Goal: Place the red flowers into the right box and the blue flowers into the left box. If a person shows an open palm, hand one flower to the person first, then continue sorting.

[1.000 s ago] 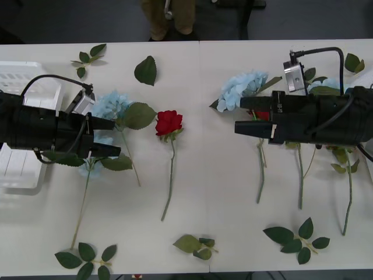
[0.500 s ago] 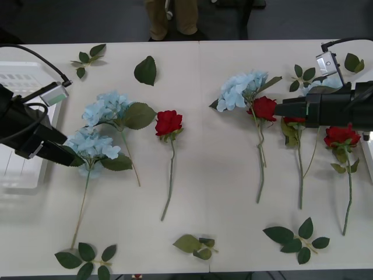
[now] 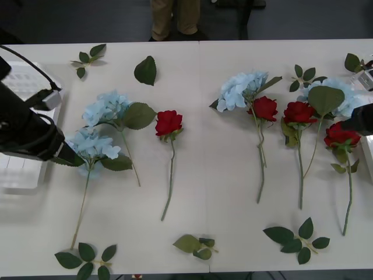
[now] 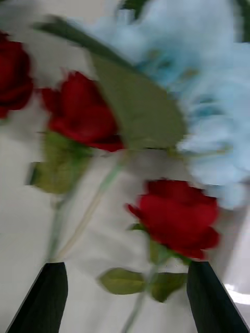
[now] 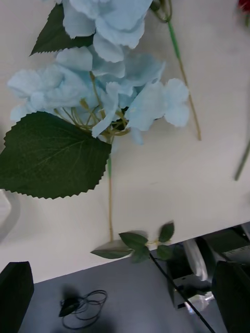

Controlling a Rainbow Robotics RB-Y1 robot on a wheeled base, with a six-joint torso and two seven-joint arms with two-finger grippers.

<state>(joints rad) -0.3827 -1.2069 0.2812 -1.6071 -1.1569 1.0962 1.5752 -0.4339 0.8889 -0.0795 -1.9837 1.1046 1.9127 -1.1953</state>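
Red flowers lie on the white table: one rose (image 3: 169, 122) at the middle and three to the right (image 3: 265, 108) (image 3: 299, 112) (image 3: 341, 134). Blue flowers lie at the left (image 3: 108, 108) (image 3: 90, 146), centre-right (image 3: 242, 87) and far right (image 3: 335, 93). My left gripper (image 3: 65, 156) hovers open beside the lower left hydrangea (image 5: 114, 88), over the left box (image 3: 17, 175). At the right edge, near the right box (image 3: 369, 156), my right gripper (image 3: 356, 122) is open above a rose (image 4: 177, 216) and the far-right hydrangea (image 4: 208, 93).
Loose green leaf sprigs lie at the far left (image 3: 87, 58), the far middle (image 3: 145, 70), along the near edge (image 3: 84, 256) (image 3: 198, 245) (image 3: 297, 236) and at the far right (image 3: 351, 62). A person's tan trousers (image 3: 175, 17) stand beyond the far edge.
Both arms have pulled back outward, the left toward the left edge and the right toward the right edge, uncovering the flowers they hung over. No flower has moved.
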